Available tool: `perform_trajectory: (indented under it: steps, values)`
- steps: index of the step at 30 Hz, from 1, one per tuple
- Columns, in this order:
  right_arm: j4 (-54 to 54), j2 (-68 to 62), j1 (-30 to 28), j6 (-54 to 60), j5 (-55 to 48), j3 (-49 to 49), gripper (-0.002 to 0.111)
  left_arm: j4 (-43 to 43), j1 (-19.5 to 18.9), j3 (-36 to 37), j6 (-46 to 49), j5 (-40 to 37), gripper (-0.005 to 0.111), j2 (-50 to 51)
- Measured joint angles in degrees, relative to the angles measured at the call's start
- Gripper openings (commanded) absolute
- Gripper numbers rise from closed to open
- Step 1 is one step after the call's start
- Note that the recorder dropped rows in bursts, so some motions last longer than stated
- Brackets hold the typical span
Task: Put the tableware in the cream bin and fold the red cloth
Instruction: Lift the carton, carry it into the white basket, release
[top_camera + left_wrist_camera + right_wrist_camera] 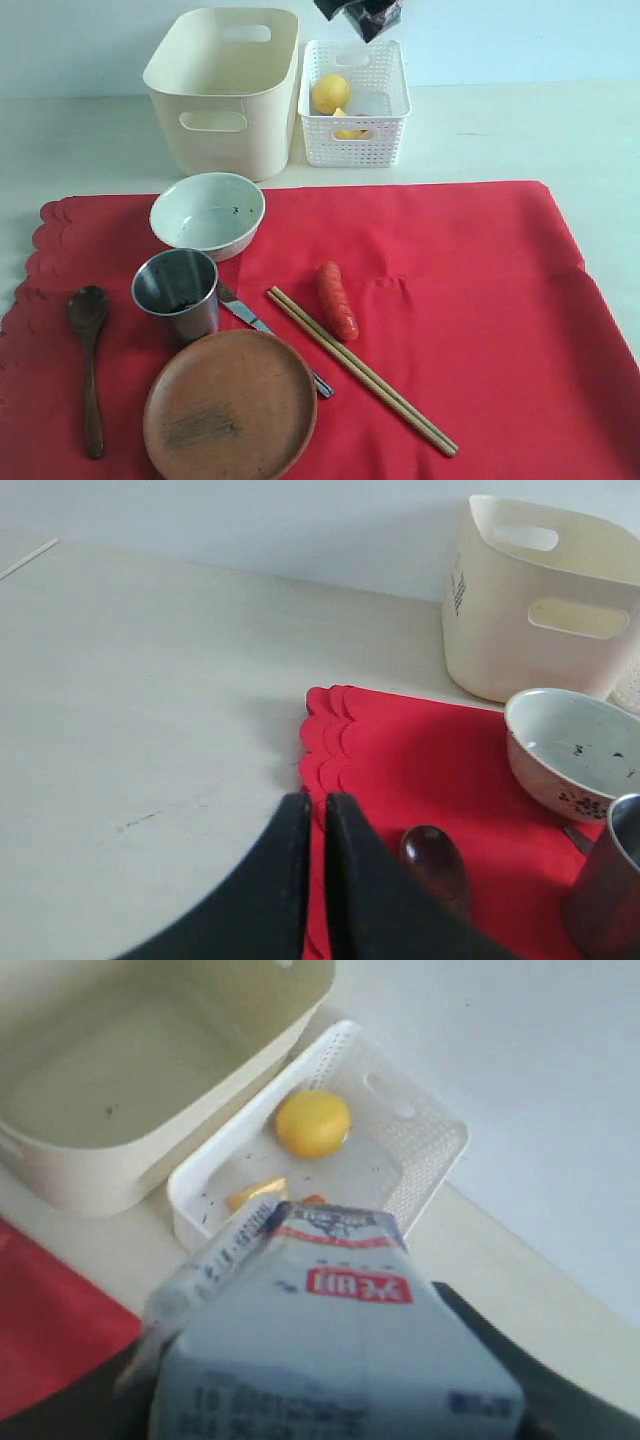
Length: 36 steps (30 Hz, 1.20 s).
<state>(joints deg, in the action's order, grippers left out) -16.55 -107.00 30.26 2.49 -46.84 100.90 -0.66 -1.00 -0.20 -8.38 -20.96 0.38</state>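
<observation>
On the red cloth [450, 300] lie the pale bowl [207, 213], steel cup [177, 290], brown plate [230, 405], dark spoon [89, 350], knife [250, 315] and chopsticks [360, 370]. The cream bin [225, 85] stands empty behind the cloth. My left gripper [315, 805] is shut on nothing and points toward the cloth's scalloped edge [330, 740], short of the spoon [435, 860]. My right gripper [362, 15] hangs high above the white basket [355, 100], shut on the milk carton [330, 1340].
A sausage [337, 298] lies on the cloth beside the chopsticks. The lattice basket [400, 1130] holds a lemon [313, 1122] and a yellow piece, right next to the cream bin [150, 1070]. Bare pale table [150, 680] stretches left of the cloth.
</observation>
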Motion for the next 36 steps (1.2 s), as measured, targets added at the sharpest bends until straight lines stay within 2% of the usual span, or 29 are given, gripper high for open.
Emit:
perform_trajectory:
  steps: [4, 9, 27, 36]
  values:
    - [8.0, 0.0, -5.9, 3.1, 6.5, 0.0, 0.000, 0.0, 0.0, 0.0, 0.0, 0.0, 0.008, 0.0]
    - [16.6, -2.1, -10.2, 9.2, 9.7, 0.0, 0.000, 0.0, 0.0, 0.0, 0.0, 0.0, 0.008, 0.0]
    - [18.3, -16.7, -11.4, 11.2, 27.6, 0.0, 0.000, 0.0, 0.0, 0.0, 0.0, 0.0, 0.008, 0.0]
    - [18.1, -25.7, -11.4, 11.3, 27.1, 11.2, 0.000, 0.0, 0.0, 0.0, 0.0, 0.0, 0.008, 0.0]
